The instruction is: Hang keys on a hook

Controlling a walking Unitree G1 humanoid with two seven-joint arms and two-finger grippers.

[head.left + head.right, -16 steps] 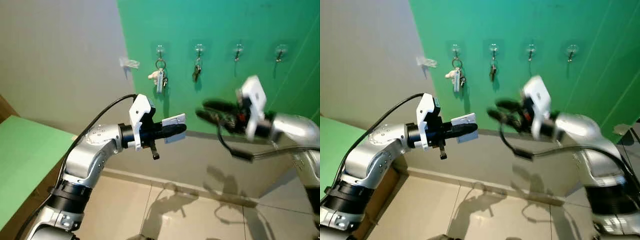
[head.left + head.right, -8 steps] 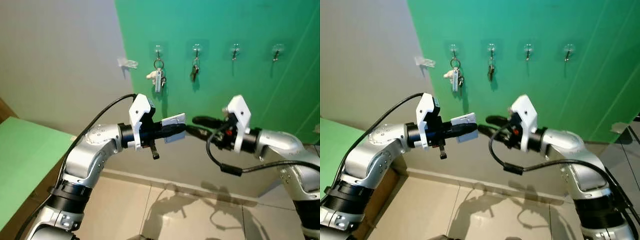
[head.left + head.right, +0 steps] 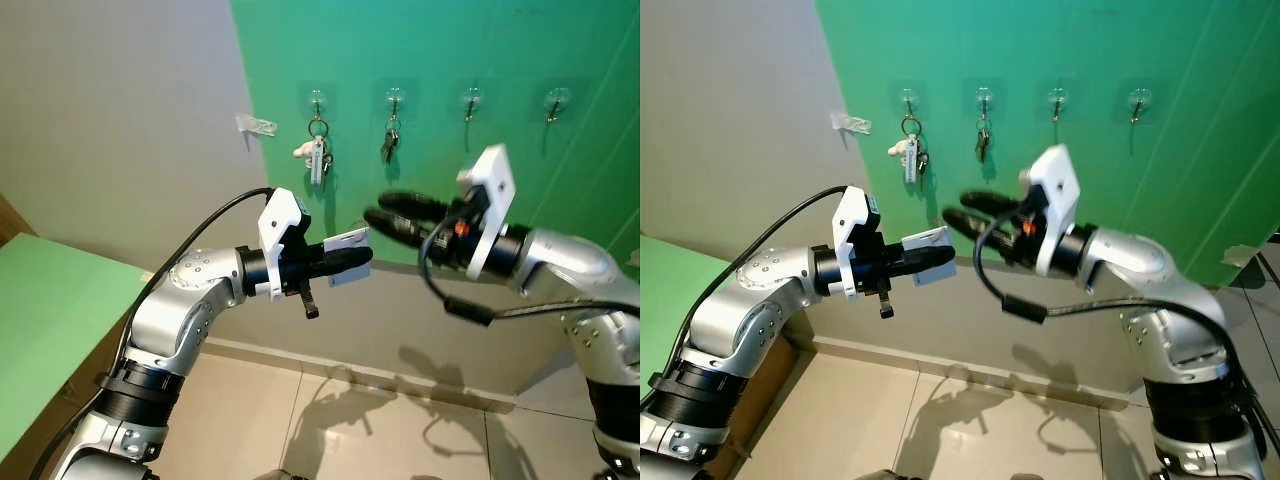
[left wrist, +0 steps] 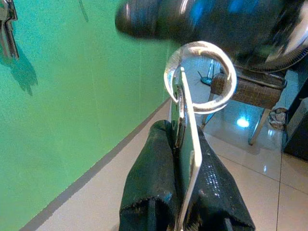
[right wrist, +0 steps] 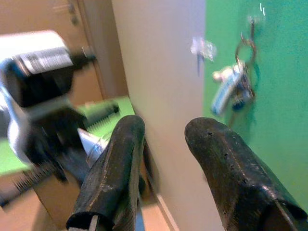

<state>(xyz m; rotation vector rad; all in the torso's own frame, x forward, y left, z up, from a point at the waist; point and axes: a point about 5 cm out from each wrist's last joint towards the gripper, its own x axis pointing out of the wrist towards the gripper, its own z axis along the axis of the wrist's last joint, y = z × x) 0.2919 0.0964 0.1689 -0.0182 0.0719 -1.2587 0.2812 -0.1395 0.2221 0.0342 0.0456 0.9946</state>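
Observation:
My left gripper is held out level in front of the green wall, shut on a white key tag. In the left wrist view the tag stands edge-on between the black fingers, with a silver metal ring above them. My right gripper is open, just right of and slightly above the tag, pointing left. Its two fingers stand apart with nothing between them. Several clear hooks line the green wall: the first hook and second hook carry key bunches, the third hook and fourth hook are bare.
A small piece of clear tape sticks at the left edge of the green panel. A green-topped surface lies at the lower left. Tiled floor spreads below both arms.
The right gripper swung in from the right to the left gripper's tip, then lifted a little. The left arm and the tag have stayed put.

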